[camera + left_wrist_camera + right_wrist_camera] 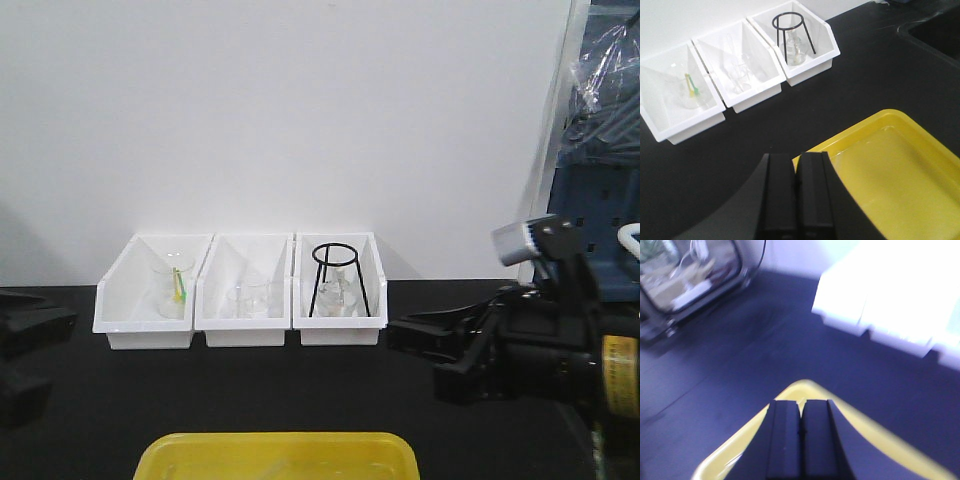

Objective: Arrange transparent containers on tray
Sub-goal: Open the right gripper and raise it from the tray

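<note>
The yellow tray (pixel 277 455) lies at the table's front edge, and its inside looks bare apart from a faint pale streak I cannot identify. Several pieces of clear glassware (pixel 737 75) stand in the middle white bin; a thin upright piece among them may be a test tube, too faint to tell. My left gripper (pixel 795 157) is shut with nothing in it, off to the left of the tray. My right gripper (pixel 801 402) is also shut and empty, over a corner of the tray (pixel 805 386). The right gripper (pixel 400 335) hangs to the right of the bins.
Three white bins (pixel 240 330) stand in a row at the back against the wall. The left one holds a beaker with a green-yellow item (pixel 178 285), the right one a black wire stand (pixel 335 275) over glassware. Blue equipment (pixel 600 150) fills the right side.
</note>
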Motion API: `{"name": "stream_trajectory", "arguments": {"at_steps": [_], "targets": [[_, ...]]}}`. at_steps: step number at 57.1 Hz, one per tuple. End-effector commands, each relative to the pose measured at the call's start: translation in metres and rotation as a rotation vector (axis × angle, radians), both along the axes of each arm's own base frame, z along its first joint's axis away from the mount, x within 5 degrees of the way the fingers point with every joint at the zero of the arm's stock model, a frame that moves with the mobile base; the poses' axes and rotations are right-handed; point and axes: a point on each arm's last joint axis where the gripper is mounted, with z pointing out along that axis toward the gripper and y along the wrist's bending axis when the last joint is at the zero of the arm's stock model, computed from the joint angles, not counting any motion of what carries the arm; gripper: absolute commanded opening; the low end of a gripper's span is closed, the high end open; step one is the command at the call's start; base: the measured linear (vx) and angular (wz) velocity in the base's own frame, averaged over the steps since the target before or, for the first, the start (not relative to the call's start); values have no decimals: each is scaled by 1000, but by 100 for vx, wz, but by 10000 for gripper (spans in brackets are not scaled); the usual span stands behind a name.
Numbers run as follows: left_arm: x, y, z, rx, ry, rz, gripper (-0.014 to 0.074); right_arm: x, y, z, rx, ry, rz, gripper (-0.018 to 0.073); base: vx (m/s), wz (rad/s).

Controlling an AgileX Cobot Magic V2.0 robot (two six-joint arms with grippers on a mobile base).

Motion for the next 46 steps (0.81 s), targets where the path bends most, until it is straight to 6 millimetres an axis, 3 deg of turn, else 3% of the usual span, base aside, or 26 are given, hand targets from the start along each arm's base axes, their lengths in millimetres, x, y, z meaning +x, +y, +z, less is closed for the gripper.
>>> {"name": "stream_trajectory", "arguments": {"at_steps": [1, 10, 20, 31, 46], "targets": [[-19, 6, 8, -52, -145, -3, -7, -24, -16, 23, -35, -168, -110, -13, 0, 0], [-57, 18, -31, -183, -203, 8, -6, -66, -38, 13, -68, -263, -262, -13, 0, 0], [-88, 29, -65, -261, -254, 19, -6, -90, -50, 7, -81, -320, -330, -13, 0, 0], [-101, 35, -64, -284, -313, 18, -6, -94, -51, 8, -75, -330, -333, -13, 0, 0], [-100, 34, -65, -282, -308, 18, -6, -94, -51, 7, -75, -329, -333, -13, 0, 0]]}}
